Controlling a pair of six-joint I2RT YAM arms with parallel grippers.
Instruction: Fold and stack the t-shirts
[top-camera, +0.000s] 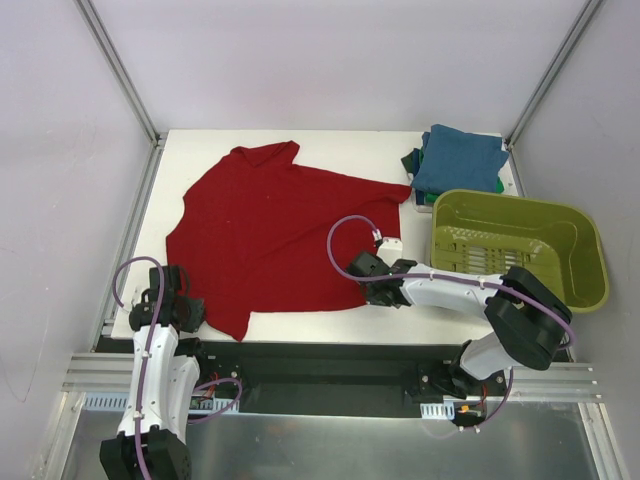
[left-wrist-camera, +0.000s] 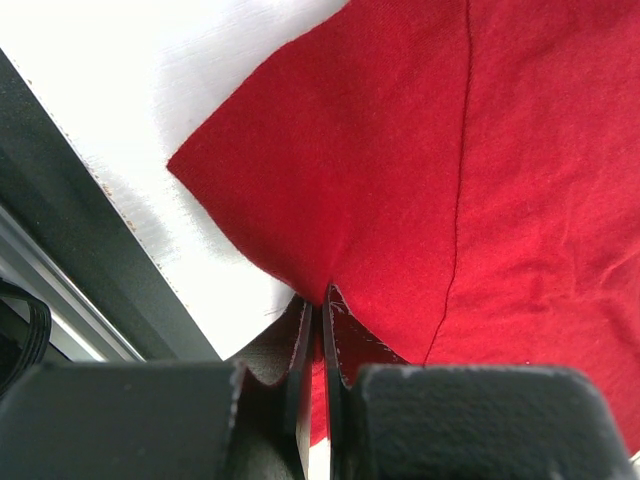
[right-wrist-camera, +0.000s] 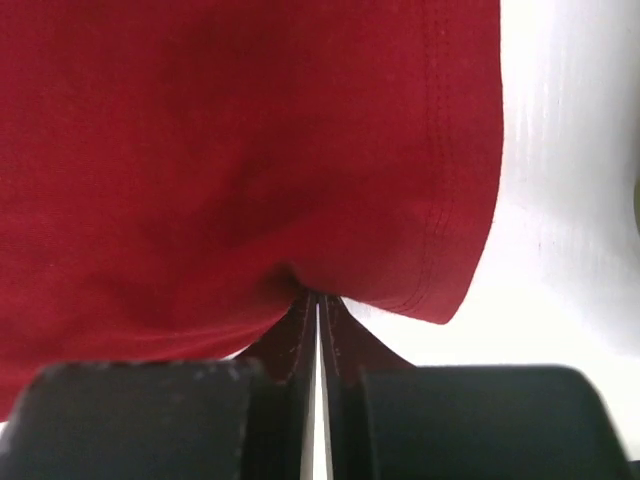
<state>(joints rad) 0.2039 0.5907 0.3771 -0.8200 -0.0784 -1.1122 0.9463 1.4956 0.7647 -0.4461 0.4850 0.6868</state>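
A dark red t-shirt (top-camera: 275, 235) lies spread on the white table, collar toward the left. My left gripper (top-camera: 190, 312) is shut on its near shoulder, and the left wrist view shows the red cloth (left-wrist-camera: 420, 170) pinched between the closed fingers (left-wrist-camera: 300, 345). My right gripper (top-camera: 372, 290) is shut on the near right hem corner, and the right wrist view shows the shirt (right-wrist-camera: 230, 150) pinched at the fingertips (right-wrist-camera: 300, 320). A stack of folded shirts, teal-blue on top (top-camera: 458, 160) with green beneath (top-camera: 412, 160), sits at the back right.
An olive-green plastic basket (top-camera: 520, 245) stands at the right edge of the table, close to my right arm. Metal frame posts rise at the back corners. The table's near edge (top-camera: 300, 335) runs just in front of both grippers.
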